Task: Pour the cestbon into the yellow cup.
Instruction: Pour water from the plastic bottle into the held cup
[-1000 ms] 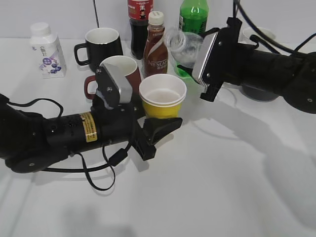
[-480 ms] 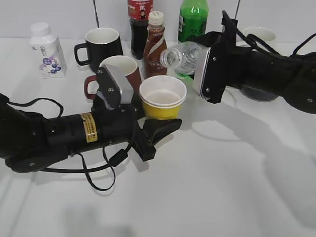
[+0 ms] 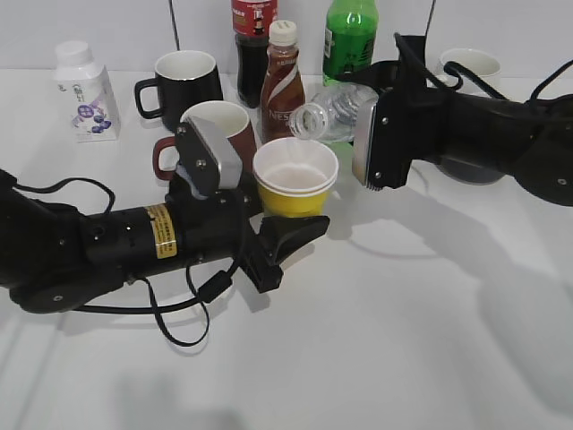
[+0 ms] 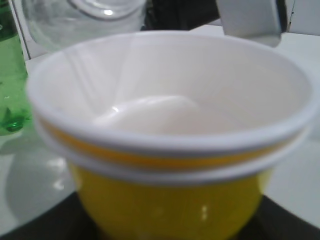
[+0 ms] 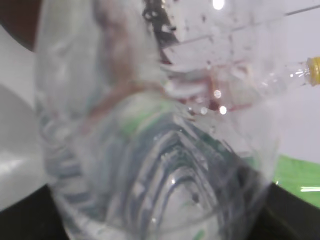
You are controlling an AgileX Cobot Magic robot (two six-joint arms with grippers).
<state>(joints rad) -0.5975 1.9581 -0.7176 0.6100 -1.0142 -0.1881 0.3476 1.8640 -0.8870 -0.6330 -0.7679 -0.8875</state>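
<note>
Pouring is in hand: right gripper (image 3: 365, 125) clamps the tilted cestbon (image 3: 333, 113), mouth over the yellow cup (image 3: 295, 176). Left gripper (image 3: 288, 228) grips the cup; more tilt appears needed next.

Left tool (image 3: 285, 235) low, jaws clamped; right tool (image 3: 358, 112) raised, rolled sideways, jaws likewise clamped.

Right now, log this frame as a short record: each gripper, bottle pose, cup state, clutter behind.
left gripper: shut on yellow cup
right gripper: shut on bottle
bottle pose: tipped sideways, open mouth above the cup's far rim
cup state: upright, white inside, no stream visible
behind: maroon mug, black mug, Nescafe bottle, green bottle
</note>
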